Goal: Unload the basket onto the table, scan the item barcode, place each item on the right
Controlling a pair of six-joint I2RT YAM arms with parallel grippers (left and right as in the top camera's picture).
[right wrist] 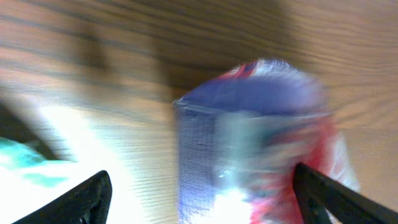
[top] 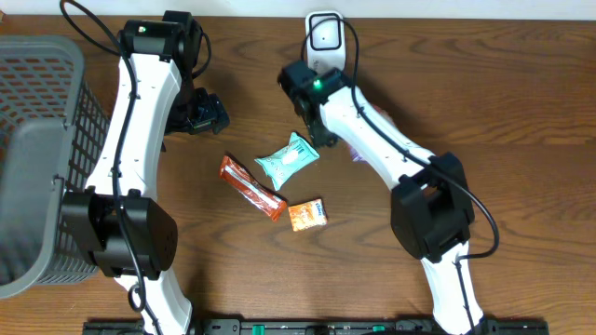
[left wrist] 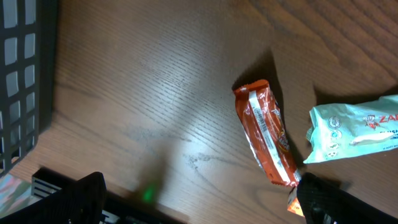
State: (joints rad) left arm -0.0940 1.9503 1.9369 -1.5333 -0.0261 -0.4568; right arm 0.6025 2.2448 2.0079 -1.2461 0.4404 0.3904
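A blurred blue-and-red packet [right wrist: 255,137] lies on the wood between the wide-apart fingers of my right gripper [right wrist: 202,199], which is open. From overhead this gripper [top: 310,126] hangs just in front of the white scanner [top: 324,33], and only a purple sliver of the packet [top: 358,154] shows beside the arm. My left gripper [left wrist: 199,205] is open and empty above bare wood. Overhead it [top: 207,113] sits at the left, apart from the items.
A teal packet [top: 287,160], an orange-red bar [top: 251,188] and a small orange packet [top: 307,215] lie mid-table. The bar [left wrist: 267,134] and teal packet [left wrist: 357,127] also show in the left wrist view. A grey basket [top: 37,140] stands at the left edge.
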